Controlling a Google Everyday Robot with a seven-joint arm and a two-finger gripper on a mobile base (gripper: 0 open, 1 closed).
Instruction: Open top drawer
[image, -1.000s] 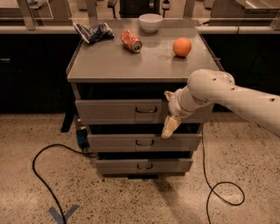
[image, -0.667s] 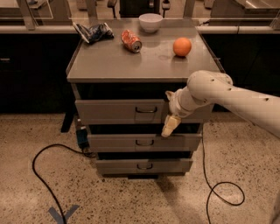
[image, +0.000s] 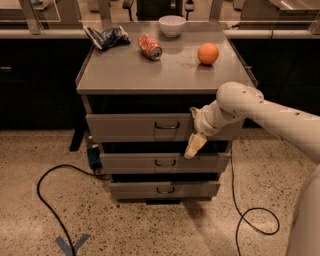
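Floor: speckled beige terrazzo floor (image: 45, 220), spreading under and around everything.
Cabinet: grey metal cabinet with a flat top (image: 165, 75), standing in front of a dark counter (image: 30, 75); three drawers are stacked in its face.
Arm: thick white robot arm (image: 280, 120), coming in from the right edge and bending at a rounded joint just in front of the cabinet's upper right corner.
Top drawer: wide grey metal top drawer (image: 125, 128), the highest of the three, directly under the cabinet top with a dark gap above its front; its small dark wire handle (image: 166, 125) sits at the centre.
Middle drawer: narrower grey middle drawer (image: 130, 163), just below.
Bottom drawer: grey bottom drawer (image: 135, 190), lowest, near the floor.
Cables: black cable (image: 47, 200) looping on the floor to the left, another black cable (image: 260, 220) looping to the right.
Gripper: cream-tipped gripper (image: 195, 145), pointing down in front of the right part of the top drawer's front, right of the handle and apart from it; its tip reaches the upper edge of the middle drawer. Its fingers are apart.
Bowl: white round bowl (image: 172, 25), at the back of the cabinet top.
Bag: crumpled blue-and-black bag (image: 107, 36), back left.
Orange: round orange fruit (image: 208, 53), on the right.
Can: red soda can (image: 150, 46), lying on its side between bag and orange.
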